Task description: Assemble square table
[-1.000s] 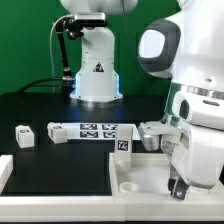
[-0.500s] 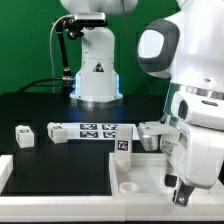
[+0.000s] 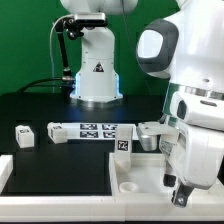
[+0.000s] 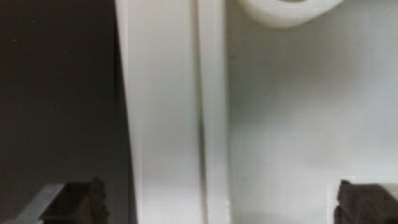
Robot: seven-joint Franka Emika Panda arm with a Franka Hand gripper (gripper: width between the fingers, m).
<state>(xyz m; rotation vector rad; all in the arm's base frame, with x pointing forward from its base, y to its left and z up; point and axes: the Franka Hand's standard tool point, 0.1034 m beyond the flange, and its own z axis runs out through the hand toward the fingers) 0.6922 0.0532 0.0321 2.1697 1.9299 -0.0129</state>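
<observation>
Wrist view: tool (image 4: pixel 217 204) is spread wide, nothing is held. Rim (image 4: pixel 169 120) of the square table slab (image 4: pixel 302 110) is seen between the fingers (image 4: pixel 75 203), nearer one finger. Slab is laid on the worktop (image 3: pixel 60 165) at the exterior view's lower right, under the tool. Leg block (image 3: pixel 22 135) is well apart, at the exterior view's left. Judgement: tool is best lifted straight up, so slab isn't nudged.

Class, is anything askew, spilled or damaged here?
Nothing stands out. The square table slab lies flat, a leg block sits apart on the exterior view's left, and the open gripper hangs over it.
</observation>
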